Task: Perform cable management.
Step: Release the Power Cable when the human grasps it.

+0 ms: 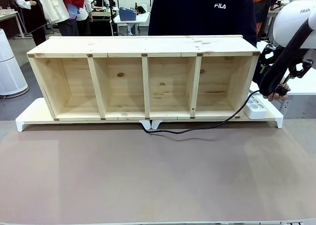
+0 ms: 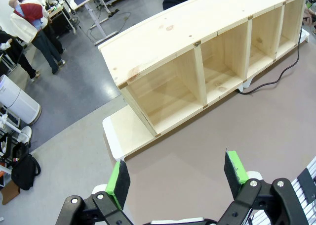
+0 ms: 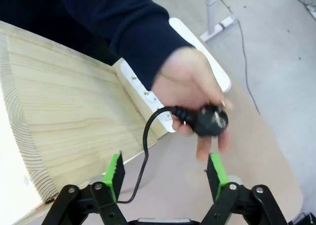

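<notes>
the person's hand [image 3: 195, 99] is holding the cable [image 1: 197, 128]'s plug [image 3: 210, 121] just below the right gripper [image 3: 165, 173], probably taking it over; both grippers' jaws are standing wide, empty; the cable is trailing across the tabletop [image 1: 148, 175] below the wooden shelf [image 1: 143, 81].

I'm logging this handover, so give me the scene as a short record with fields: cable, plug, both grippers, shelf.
cable: black cable runs on the mat from under the shelf's middle to the right end, then up to the hand
plug: in the person's hand, plug just below the right gripper's fingers, not touching them
right gripper: right gripper open, holding nothing
left gripper: left gripper open, above the mat, holding nothing
shelf: wooden shelf with four empty compartments
power strip: white power strip at the shelf's right end
</notes>
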### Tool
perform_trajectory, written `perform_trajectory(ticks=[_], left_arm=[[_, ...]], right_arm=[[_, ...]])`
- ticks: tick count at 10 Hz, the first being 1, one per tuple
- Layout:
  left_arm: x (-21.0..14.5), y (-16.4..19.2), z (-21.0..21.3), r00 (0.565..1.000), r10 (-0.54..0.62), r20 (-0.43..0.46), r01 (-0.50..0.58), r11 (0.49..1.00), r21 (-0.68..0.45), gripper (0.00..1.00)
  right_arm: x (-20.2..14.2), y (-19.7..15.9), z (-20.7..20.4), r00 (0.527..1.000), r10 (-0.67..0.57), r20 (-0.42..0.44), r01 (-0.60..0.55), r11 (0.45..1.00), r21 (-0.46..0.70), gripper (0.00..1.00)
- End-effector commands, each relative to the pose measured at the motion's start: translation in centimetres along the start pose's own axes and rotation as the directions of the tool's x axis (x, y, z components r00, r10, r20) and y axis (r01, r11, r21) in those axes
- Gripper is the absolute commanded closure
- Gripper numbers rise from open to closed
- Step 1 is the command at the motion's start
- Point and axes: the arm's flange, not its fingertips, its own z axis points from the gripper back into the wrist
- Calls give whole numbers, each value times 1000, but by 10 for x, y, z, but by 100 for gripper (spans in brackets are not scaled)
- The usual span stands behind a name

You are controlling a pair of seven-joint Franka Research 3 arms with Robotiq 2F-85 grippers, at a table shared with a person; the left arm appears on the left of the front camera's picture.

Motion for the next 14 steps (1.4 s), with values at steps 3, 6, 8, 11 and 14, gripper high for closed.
perform_trajectory(ticks=[3, 6, 8, 11, 14], left_arm=[[1, -1, -1, 1000, 13, 10, -13, 1000, -3, 0], [1, -1, -1, 1000, 13, 10, -13, 1000, -3, 0], [1, -1, -1, 1000, 13, 10, -13, 1000, -3, 0], [1, -1, -1, 1000, 13, 10, -13, 1000, -3, 0], [1, -1, -1, 1000, 13, 10, -13, 1000, -3, 0]], right_arm=[[0, 0, 0, 1000, 0, 0, 0, 1000, 0, 0], [0, 0, 0, 1000, 0, 0, 0, 1000, 0, 0], [0, 0, 0, 1000, 0, 0, 0, 1000, 0, 0], [0, 0, 0, 1000, 0, 0, 0, 1000, 0, 0], [0, 0, 0, 1000, 0, 0, 0, 1000, 0, 0]])
